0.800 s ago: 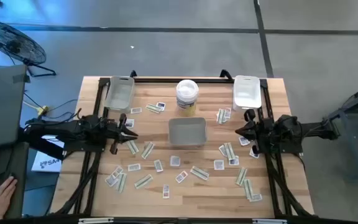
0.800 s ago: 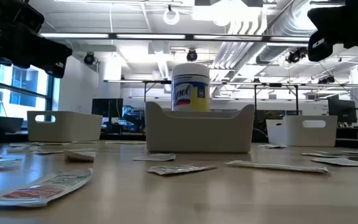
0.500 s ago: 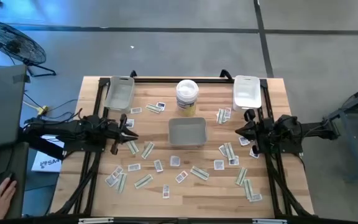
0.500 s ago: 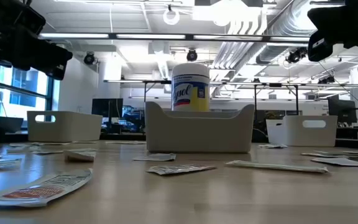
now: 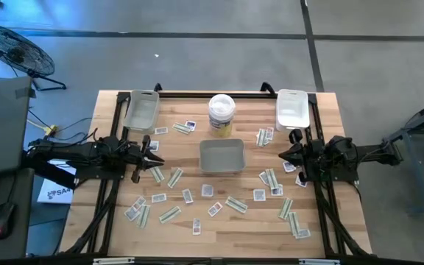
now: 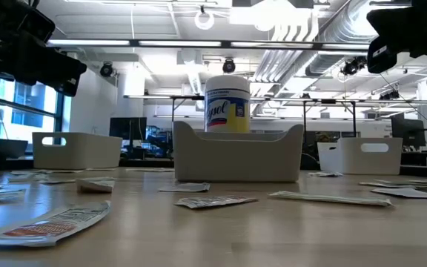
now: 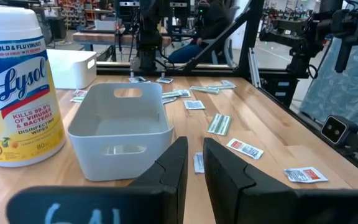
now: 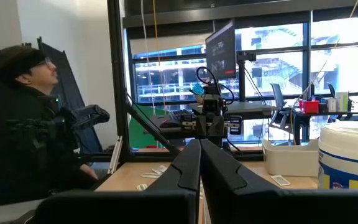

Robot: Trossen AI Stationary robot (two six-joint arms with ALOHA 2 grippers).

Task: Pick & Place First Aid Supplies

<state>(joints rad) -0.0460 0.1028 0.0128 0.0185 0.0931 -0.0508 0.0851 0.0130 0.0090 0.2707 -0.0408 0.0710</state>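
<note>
Many small flat paper packets lie flat and scattered on the wooden table point(image 5: 322, 221): long pale strips such as one near the front point(image 5: 235, 204) and small white squares such as one at mid table point(image 5: 207, 191). Some show in the left wrist view point(image 7: 219, 124) and the low view point(image 6: 50, 222). My left gripper point(image 5: 153, 156) hovers over the table's left side, its fingers point(image 7: 194, 167) open by a narrow gap and empty. My right gripper point(image 5: 284, 154) hovers over the right side, shut and empty point(image 8: 200, 163).
A grey tray point(image 5: 221, 156) stands at mid table, with a white tub with a yellow label point(image 5: 221, 114) behind it. A grey tray point(image 5: 141, 109) is at the far left corner and a white tray point(image 5: 291, 107) at the far right. A person point(image 8: 30, 124) sits beyond the table's left side.
Both arms have kept still and no packet has moved. A person's hand at the desk left of the table has drawn back out of the high view.
</note>
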